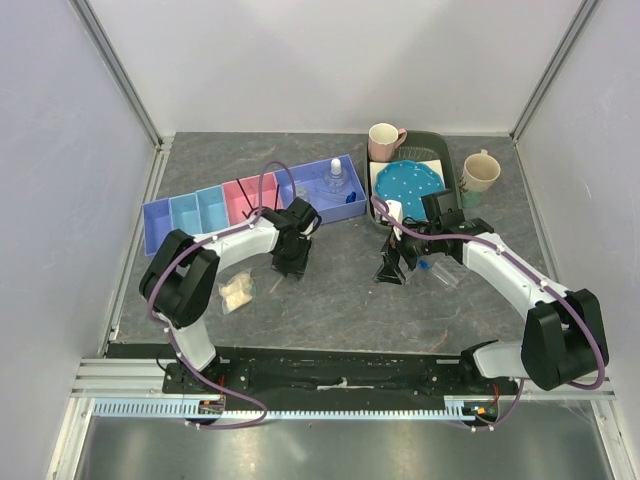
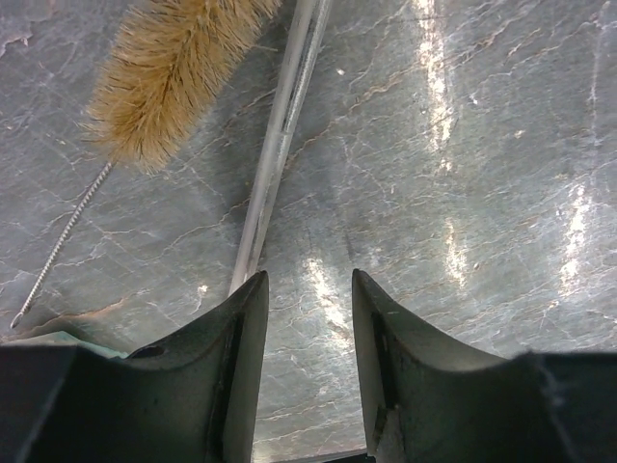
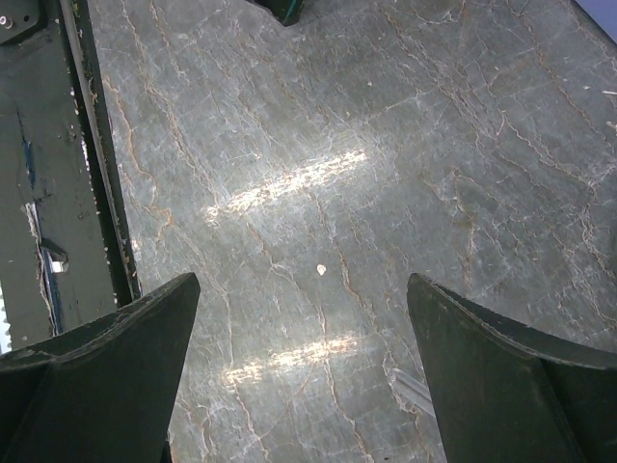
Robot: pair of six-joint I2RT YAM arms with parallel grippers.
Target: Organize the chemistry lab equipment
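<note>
My left gripper [image 1: 292, 264] hovers low over the table, open and empty [image 2: 308, 289]. A thin clear rod [image 2: 280, 135] lies just outside its left finger [image 2: 241, 328], with a tan bristle brush on a wire stem [image 2: 159, 72] beside it. My right gripper [image 1: 392, 268] is open wide and empty over bare table [image 3: 304, 289]. A clear item [image 1: 445, 272] lies just to its right; its edge shows in the right wrist view [image 3: 410, 386]. A white-capped clear bottle [image 1: 335, 180] stands in the blue and pink compartment tray [image 1: 200, 212]. A small clear bag [image 1: 237, 290] lies at the front left.
A green dish tray [image 1: 450, 160] at the back right holds a blue dotted plate [image 1: 408, 185] and a pink mug [image 1: 385, 140]. A cream mug [image 1: 480, 172] stands to its right. Thin black rods [image 1: 245, 195] stick out of the pink compartment. The front rail [image 3: 58, 193] is near.
</note>
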